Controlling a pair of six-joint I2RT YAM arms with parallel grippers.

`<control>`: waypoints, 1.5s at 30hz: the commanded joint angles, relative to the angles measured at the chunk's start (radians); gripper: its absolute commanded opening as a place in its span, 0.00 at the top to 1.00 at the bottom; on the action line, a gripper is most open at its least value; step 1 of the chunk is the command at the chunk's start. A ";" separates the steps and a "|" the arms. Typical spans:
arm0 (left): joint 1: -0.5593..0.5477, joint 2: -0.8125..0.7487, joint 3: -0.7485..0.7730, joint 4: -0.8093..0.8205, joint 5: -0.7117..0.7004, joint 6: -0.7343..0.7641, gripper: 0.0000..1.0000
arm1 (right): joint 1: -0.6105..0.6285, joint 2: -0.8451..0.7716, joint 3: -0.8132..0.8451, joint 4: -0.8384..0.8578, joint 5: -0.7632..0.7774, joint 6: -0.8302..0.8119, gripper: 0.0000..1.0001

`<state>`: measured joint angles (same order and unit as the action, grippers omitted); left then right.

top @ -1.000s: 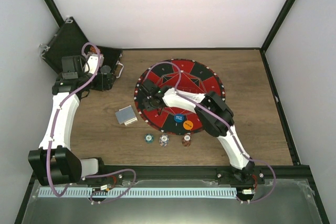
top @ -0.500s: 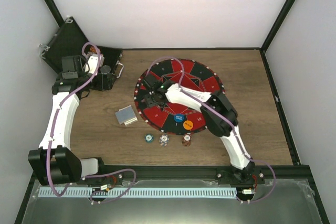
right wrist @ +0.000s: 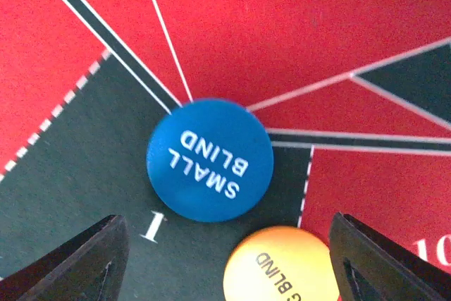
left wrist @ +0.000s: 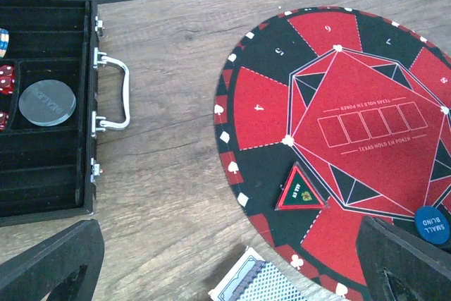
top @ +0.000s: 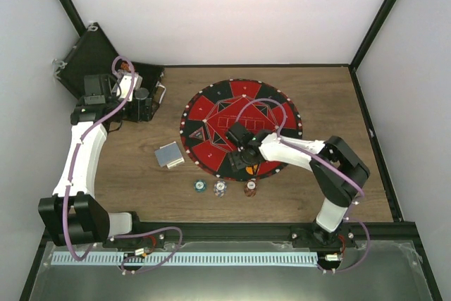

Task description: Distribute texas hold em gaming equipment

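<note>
Far left, the black hard case with a silver handle (top: 88, 58) lies open at the back left corner. In my left wrist view, one of its compartments holds a dark grey round disc (left wrist: 46, 102), with red dice (left wrist: 5, 75) just beside it. My left fingers (left wrist: 53, 262) hang over the brown wooden counter (top: 338, 139) between the case and the mat. They are spread wide with nothing between them.

Next comes the deck of playing cards with grey-blue backs (top: 169, 155). It lies on the counter just beside the mat's left edge. Three small stacks of round multicoloured striped poker chips (top: 220, 189) sit in a row on the counter just in front of the mat's near edge, each apart from the next.

The large round red-and-black mat (top: 211, 107) lies flat in the middle of the counter. A small black triangular marker with a red border (left wrist: 301, 189) rests on its left part.

My right fingers (right wrist: 77, 266) are low over the mat's near rim, standing wide and gripping nothing. The blue round button disc printed SMALL BLIND (right wrist: 210, 160) lies flat on the mat between them and touches neither finger. The orange round button disc (right wrist: 282, 266) lies just beside the blue one, partly cut off by the bottom of my right wrist view. Their rims do not touch.
</note>
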<state>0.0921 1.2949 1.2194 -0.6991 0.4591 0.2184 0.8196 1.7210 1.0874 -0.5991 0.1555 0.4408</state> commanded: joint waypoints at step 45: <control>0.007 0.026 0.030 -0.074 0.044 0.046 0.00 | -0.264 0.517 0.595 0.043 0.046 -0.142 0.64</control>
<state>0.0937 1.3064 1.2251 -0.7429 0.4793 0.2405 0.6250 2.1242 1.5219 -0.5251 0.2054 0.3470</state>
